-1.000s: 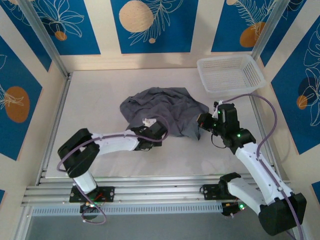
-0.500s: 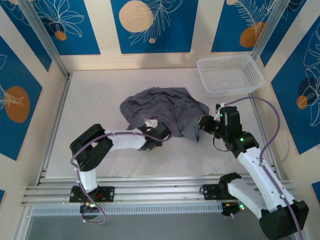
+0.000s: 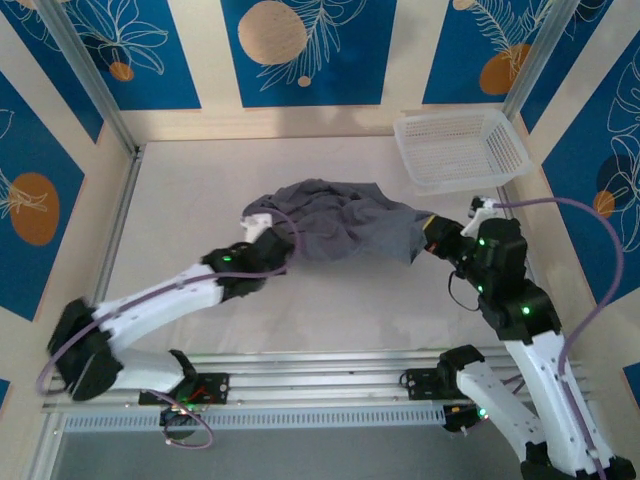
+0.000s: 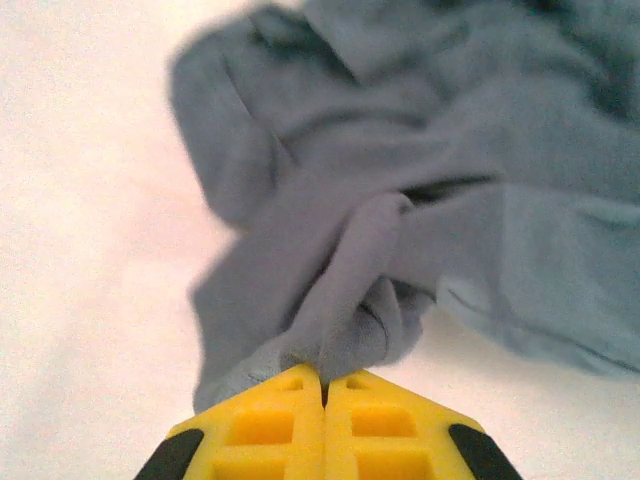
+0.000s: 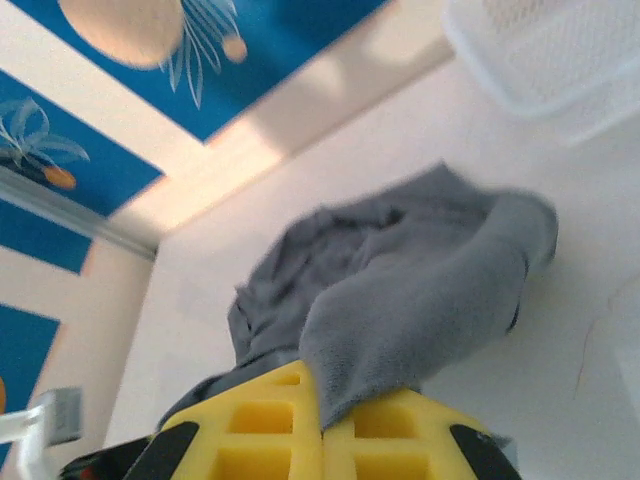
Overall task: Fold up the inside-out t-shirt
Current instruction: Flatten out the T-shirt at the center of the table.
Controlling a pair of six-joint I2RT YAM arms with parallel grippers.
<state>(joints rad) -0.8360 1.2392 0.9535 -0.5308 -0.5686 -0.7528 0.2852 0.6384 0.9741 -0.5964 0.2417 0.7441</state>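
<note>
The dark grey t-shirt (image 3: pixel 340 222) lies bunched on the white table (image 3: pixel 180 220), strung between our two claws: a crumpled heap nearer the left one, a smoother stretch running toward the right one.

Our left claw (image 4: pixel 323 382) is pinched tight on a twisted fold at the shirt's left edge. In its wrist view the yellow fingers (image 4: pixel 265 430) meet with cloth caught at their tips, and the rest of the garment spreads away ahead of them over the table.

Our right claw (image 5: pixel 322 405) is likewise clamped on the shirt's right edge. A flap of grey cloth comes out from between its tips and drapes forward and to its right. We cannot tell whether that flap rests on the table or hangs just above it.

Beyond the right claw, toward the far right corner, sits a white mesh basket (image 3: pixel 470 178), apart from the shirt. Blue panels (image 3: pixel 300 50) with pale leaf shapes stand past both claws, along the far side of the table.
</note>
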